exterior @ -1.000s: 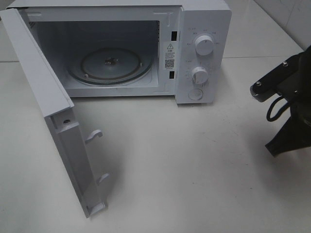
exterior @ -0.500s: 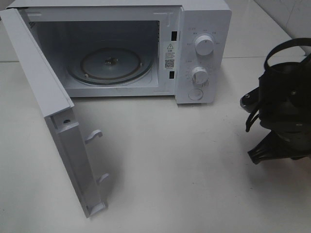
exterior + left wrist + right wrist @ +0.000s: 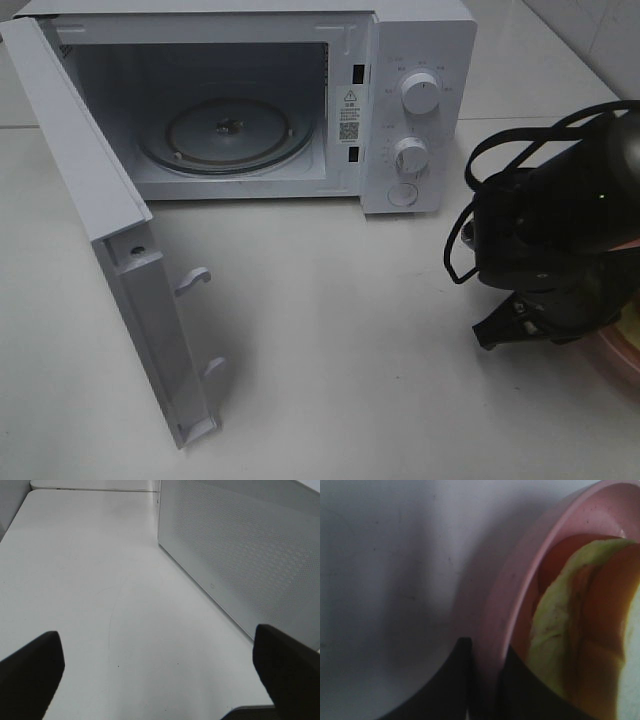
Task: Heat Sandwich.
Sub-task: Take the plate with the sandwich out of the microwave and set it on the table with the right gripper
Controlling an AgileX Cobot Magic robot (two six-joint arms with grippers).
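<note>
Right pincer (image 3: 485, 680) grips the pink plate's (image 3: 520, 580) rim, the sandwich (image 3: 580, 630) lying on it (beside the open microwave (image 3: 300, 100)); left pincer (image 3: 160, 680) gapes wide above the bench (image 3: 90, 580).

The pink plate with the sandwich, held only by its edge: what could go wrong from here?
The right gripper pinches only the rim of the plate, so the plate might tilt or slip, and the sandwich could slide off. On the way to the microwave, the plate may bump the front edge of the opening. The open door juts across the table and could be struck.
</note>
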